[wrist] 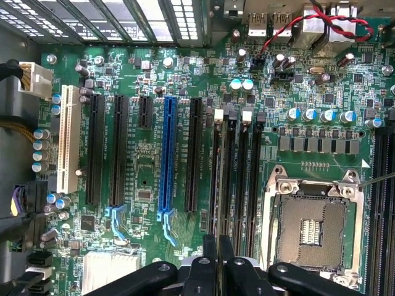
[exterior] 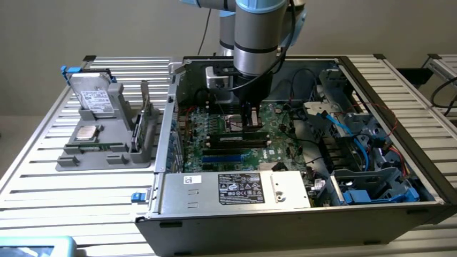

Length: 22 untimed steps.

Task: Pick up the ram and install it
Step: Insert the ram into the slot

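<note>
Exterior view showed my gripper over the motherboard, jaws nearly pressed together, empty; the ram stood in the tray.

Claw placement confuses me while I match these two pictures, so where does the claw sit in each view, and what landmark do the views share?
Exterior view: the claw hangs below the arm inside the open case, just above the black memory slots.
Wrist view: the claw sits at the end of those black slots, beside the empty processor socket.
Shared landmark: the blue expansion slot.
</note>
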Available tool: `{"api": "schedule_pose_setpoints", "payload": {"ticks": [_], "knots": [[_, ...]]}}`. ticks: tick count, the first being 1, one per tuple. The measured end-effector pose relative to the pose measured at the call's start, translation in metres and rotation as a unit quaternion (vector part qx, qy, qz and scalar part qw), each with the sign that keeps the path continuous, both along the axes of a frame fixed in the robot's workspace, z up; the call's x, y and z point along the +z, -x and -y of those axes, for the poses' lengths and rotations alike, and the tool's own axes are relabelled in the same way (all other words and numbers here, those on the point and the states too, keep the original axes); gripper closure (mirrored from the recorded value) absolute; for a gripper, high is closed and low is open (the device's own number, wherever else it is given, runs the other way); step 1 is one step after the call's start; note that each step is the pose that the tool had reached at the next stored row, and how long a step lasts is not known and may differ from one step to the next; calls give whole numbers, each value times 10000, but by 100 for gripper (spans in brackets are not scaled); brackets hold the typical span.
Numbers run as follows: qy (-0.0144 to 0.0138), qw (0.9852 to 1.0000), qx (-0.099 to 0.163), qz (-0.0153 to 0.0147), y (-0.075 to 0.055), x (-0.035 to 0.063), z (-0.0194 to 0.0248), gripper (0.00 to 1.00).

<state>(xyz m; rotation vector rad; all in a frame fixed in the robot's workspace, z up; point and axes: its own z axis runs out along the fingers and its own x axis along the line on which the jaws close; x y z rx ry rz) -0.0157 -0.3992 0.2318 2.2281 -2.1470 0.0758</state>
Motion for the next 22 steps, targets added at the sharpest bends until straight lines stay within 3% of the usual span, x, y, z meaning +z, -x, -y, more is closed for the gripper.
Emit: {"api": "schedule_pose_setpoints", "payload": {"ticks": [22], "knots": [[1, 10000, 0, 0, 2, -46, 4, 87]]}}
